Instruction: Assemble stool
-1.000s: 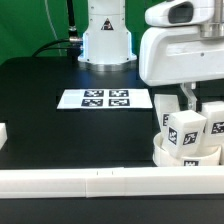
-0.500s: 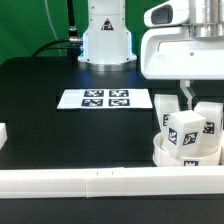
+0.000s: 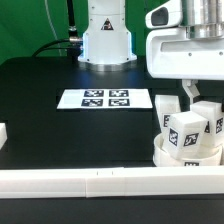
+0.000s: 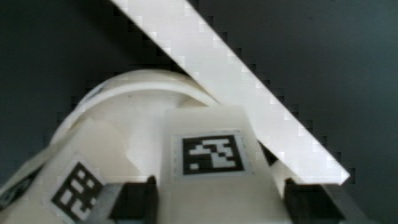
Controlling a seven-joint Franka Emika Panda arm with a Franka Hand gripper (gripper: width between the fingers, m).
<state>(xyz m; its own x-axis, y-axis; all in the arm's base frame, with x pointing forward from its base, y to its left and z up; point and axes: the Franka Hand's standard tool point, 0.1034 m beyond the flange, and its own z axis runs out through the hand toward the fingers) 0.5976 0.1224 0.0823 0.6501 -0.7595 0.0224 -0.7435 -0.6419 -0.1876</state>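
At the near edge of the table [image 3: 60, 130], a long white border rail [image 3: 90, 183] runs across the exterior view, with a short white block [image 3: 3, 134] lying at the exterior view's left. Just behind the rail, toward the exterior view's right, the round seat [image 3: 185, 155] of the stool lies flat on the black surface, and chunky white legs [image 3: 186, 133] stand upright in it, close together, each bearing a black-and-white square tag. Directly above them hangs the gripper [image 3: 186, 95], its large white housing filling the upper right corner; one light grey finger reaches down beside the top of the rear legs. From this view I cannot tell whether the fingers are closing on a leg or merely standing next to it. The wrist view looks straight down a tagged leg [image 4: 214, 150] with the rail [image 4: 222, 75] crossing diagonally behind it; two dark fingertips [image 4: 134, 200] sit either side of the leg's near end, apparently against it, though contact is not certain. Farther back, near the table's middle, lies the marker board [image 3: 105, 99], well apart from the stool. Beyond it stands the arm's white base [image 3: 106, 40].
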